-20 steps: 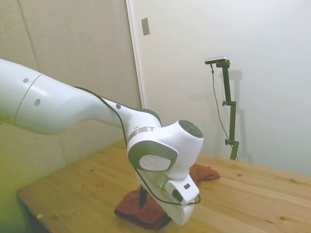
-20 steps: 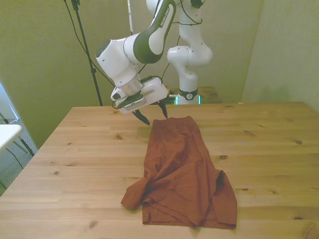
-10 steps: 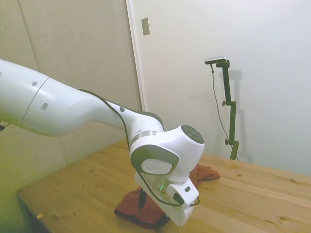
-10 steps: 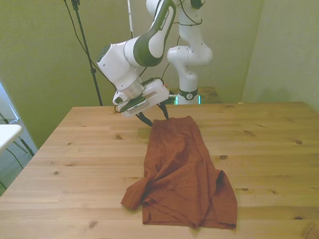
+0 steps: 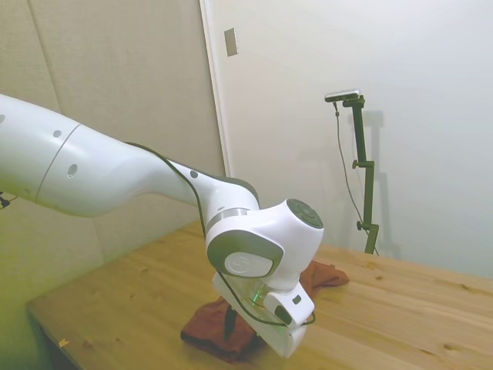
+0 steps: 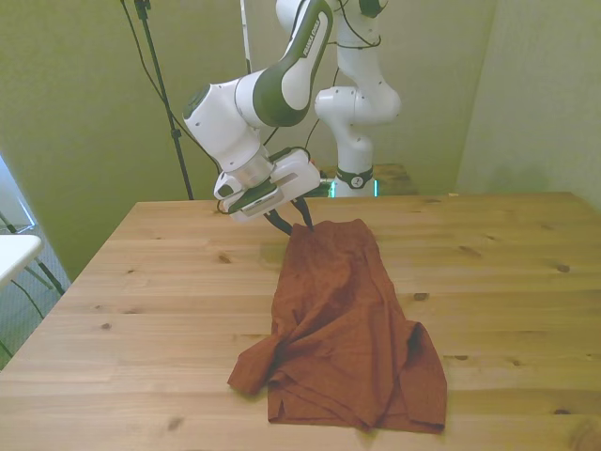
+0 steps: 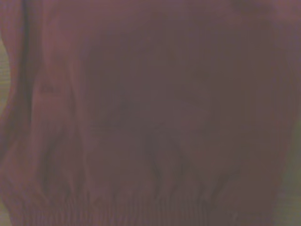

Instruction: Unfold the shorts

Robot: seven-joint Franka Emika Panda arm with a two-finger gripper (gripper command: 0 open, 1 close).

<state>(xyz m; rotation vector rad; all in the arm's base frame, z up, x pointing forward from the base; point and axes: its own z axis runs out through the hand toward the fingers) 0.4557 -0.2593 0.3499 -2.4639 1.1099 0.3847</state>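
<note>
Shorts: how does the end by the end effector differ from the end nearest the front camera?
The shorts differ end to end. The far end, under the end effector, is narrow and lies flat with a straight edge; the near end is wider and rumpled. The near end has a flap bunched out toward the front view's left; the far end has none. Both ends rest on the table and are the same rust-red.

From the side we look across the table (image 5: pixel 431 308), the arm (image 5: pixel 115 173) close in front. From the front we face its far edge. Our wrist camera sits close over the shorts (image 7: pixel 150 117), which all views share.
</note>
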